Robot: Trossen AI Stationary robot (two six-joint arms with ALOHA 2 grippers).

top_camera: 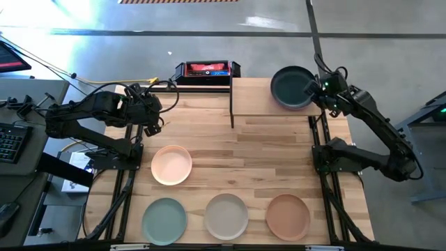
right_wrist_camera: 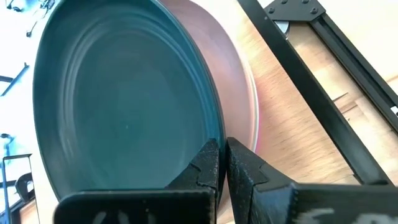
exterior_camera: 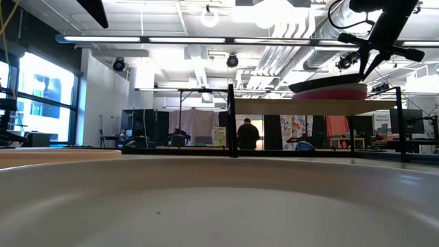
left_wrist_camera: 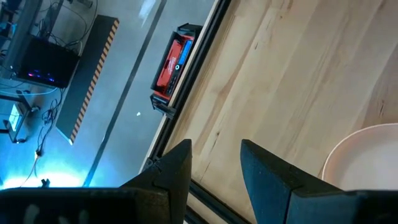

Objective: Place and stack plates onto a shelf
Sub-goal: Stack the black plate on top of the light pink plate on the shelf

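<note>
A charcoal plate (top_camera: 291,87) lies on top of a pink plate (right_wrist_camera: 244,81) at the far right of the shelf (top_camera: 268,108), a light wood panel with black posts. My right gripper (right_wrist_camera: 222,152) is shut on the charcoal plate's rim. In the low view the charcoal plate (exterior_camera: 322,85) sits on the pink stack (exterior_camera: 329,94) on the shelf board. On the table rest a peach plate (top_camera: 171,164), a sage green plate (top_camera: 164,220), a beige-grey plate (top_camera: 226,215) and a tan brown plate (top_camera: 288,216). My left gripper (left_wrist_camera: 214,158) is open above the table, on the far side of the peach plate. My right gripper pinches the charcoal plate's rim (right_wrist_camera: 214,134) on its right side, one finger on the inner face and one on the outer. The fingers (exterior_camera: 363,65) come slanting down from above and from the right. The plate lies over the pink plate; whether it rests fully I cannot tell.
A black-and-red box (top_camera: 207,70) sits beyond the table's far edge, left of the shelf. The shelf's left half (top_camera: 251,104) is bare wood. A black shelf post (top_camera: 231,104) stands at its left end. The beige-grey plate's rim (exterior_camera: 206,185) fills the low view's foreground.
</note>
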